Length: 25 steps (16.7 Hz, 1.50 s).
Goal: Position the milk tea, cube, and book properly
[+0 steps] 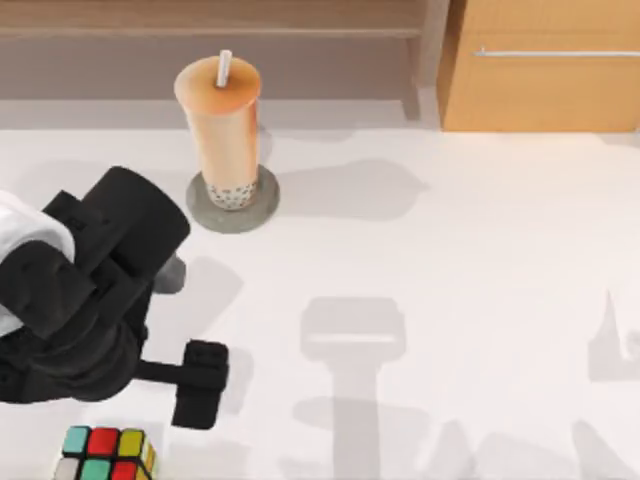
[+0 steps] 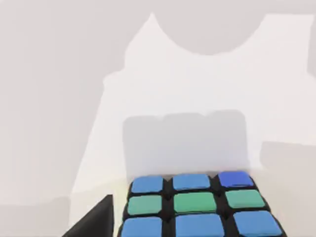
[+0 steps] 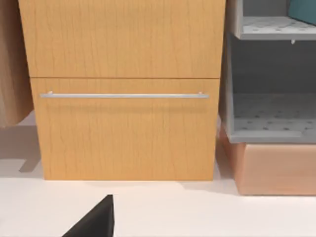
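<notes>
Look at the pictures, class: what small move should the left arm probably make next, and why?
Probably lower the left gripper onto the cube. The milk tea already stands upright on its grey disc, while the cube sits loose at the table's near left edge, just beside that gripper and close under the left wrist camera.

No readable text, labels, brands or numbers; milk tea (image 1: 222,130) cup seemingly plain, cube (image 1: 105,454) unmarked.
</notes>
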Motion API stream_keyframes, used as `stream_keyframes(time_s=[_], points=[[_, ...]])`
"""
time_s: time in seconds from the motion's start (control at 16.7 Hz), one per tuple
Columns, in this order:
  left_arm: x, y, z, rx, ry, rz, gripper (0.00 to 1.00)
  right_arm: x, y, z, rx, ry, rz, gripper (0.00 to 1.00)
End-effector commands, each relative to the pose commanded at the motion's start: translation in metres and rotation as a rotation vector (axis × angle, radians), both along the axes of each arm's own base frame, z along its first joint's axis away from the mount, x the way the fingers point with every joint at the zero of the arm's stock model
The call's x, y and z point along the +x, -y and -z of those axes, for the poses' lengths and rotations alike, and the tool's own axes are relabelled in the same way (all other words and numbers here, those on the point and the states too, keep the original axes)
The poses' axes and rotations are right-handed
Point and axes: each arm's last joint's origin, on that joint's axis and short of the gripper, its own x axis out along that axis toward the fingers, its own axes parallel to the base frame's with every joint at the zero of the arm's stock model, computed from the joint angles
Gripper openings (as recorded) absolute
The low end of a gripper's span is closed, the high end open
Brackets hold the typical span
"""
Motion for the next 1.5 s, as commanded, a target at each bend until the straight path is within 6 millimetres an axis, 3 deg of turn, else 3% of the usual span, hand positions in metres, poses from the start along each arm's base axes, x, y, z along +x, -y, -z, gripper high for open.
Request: stream_keyframes(time_s=[0.36,0.78,1.26,1.5], points=[[-0.026,-0.02,-0.019,0.002,-0.171,-0.065,1.0,0.0,0.0,0.0,0.0,0.0,0.0,1.0],[-0.028,-0.021,-0.018,0.005,-0.181,-0.066,1.0,0.0,0.0,0.0,0.0,0.0,0.0,1.0],[-0.027,-0.021,0.036,0.0,-0.177,-0.069,1.0,0.0,0.0,0.0,0.0,0.0,0.0,1.0],[-0.028,-0.022,0.041,0.002,-0.18,-0.069,1.0,0.0,0.0,0.0,0.0,0.0,0.0,1.0]])
